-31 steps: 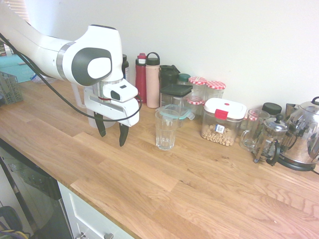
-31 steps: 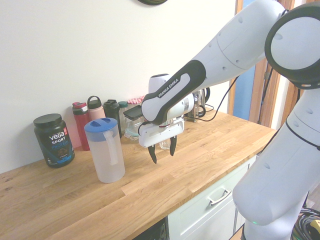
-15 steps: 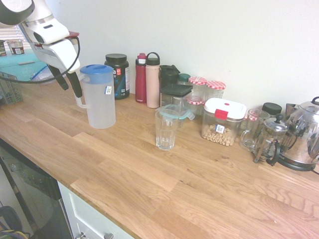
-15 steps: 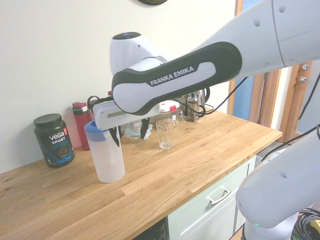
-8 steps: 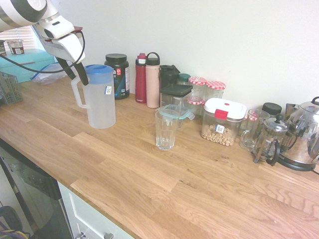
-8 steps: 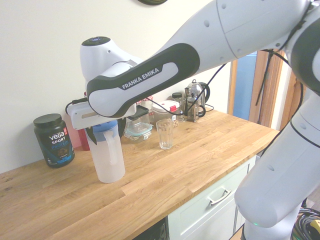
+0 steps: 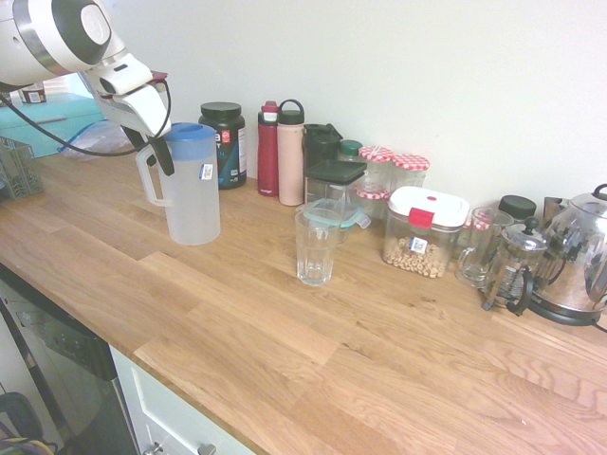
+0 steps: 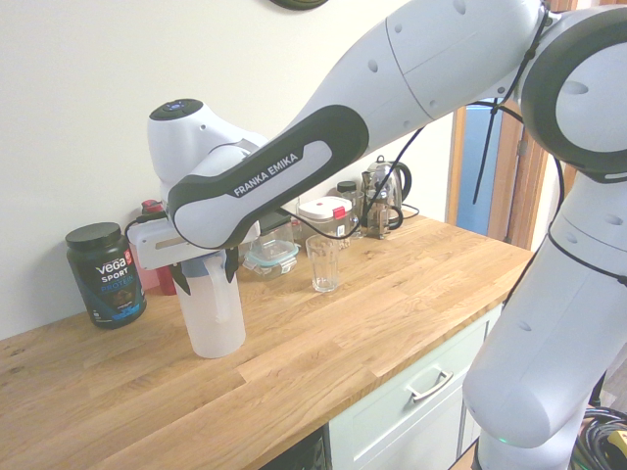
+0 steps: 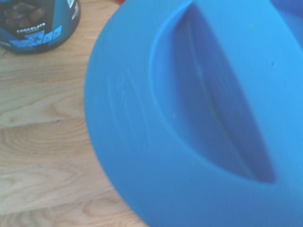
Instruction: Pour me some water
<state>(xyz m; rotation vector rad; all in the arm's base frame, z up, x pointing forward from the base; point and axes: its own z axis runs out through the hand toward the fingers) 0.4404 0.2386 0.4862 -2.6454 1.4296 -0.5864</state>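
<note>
While the jug [image 7: 192, 185] stands upright on the tabletop [image 7: 285, 322], well apart from the glass [image 7: 315, 246], the claw [image 7: 152, 147] hangs right over its handle side with its fingers open on either side of the handle, not yet holding it.

A home kitchen: long wooden countertop [image 7: 285, 332] over white drawers [image 7: 175, 422], with a kettle [image 7: 576, 256], French press [image 7: 512, 265], lidded food jars [image 7: 424, 230] and drink bottles [image 7: 281, 152] against the wall.
</note>
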